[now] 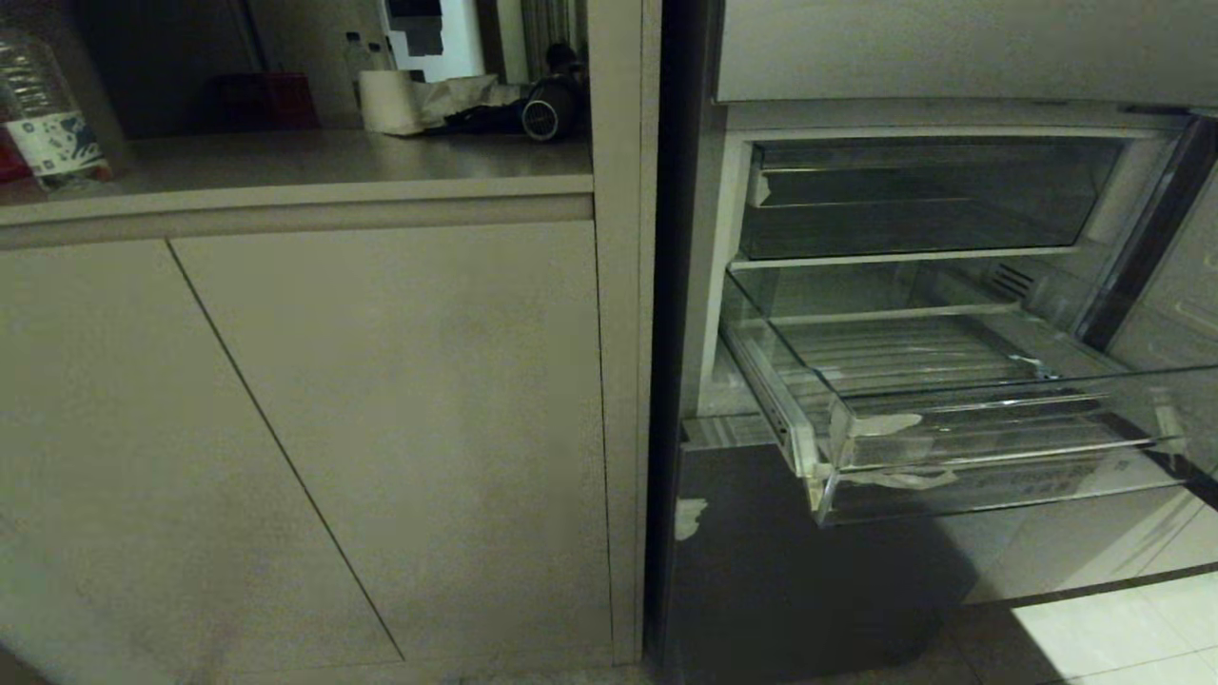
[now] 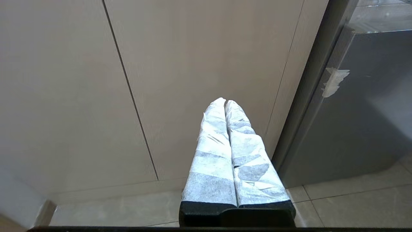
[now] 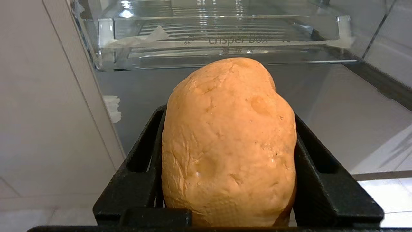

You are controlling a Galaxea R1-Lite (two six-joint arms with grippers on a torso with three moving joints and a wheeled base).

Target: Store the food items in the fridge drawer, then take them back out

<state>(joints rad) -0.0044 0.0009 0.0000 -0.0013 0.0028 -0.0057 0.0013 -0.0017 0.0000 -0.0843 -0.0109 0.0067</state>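
Clear plastic forms the fridge drawer (image 1: 952,419), pulled out of the open fridge to the right of beige cabinet doors (image 1: 314,428); neither of my arms shows from the head. At my left wrist, the left end effector (image 2: 225,102) has its wrapped fingers pressed together, empty, facing the cabinet. At my right wrist, the right end effector (image 3: 225,141) clamps the potato (image 3: 228,145), below and in front of the drawer's lettered front lip.
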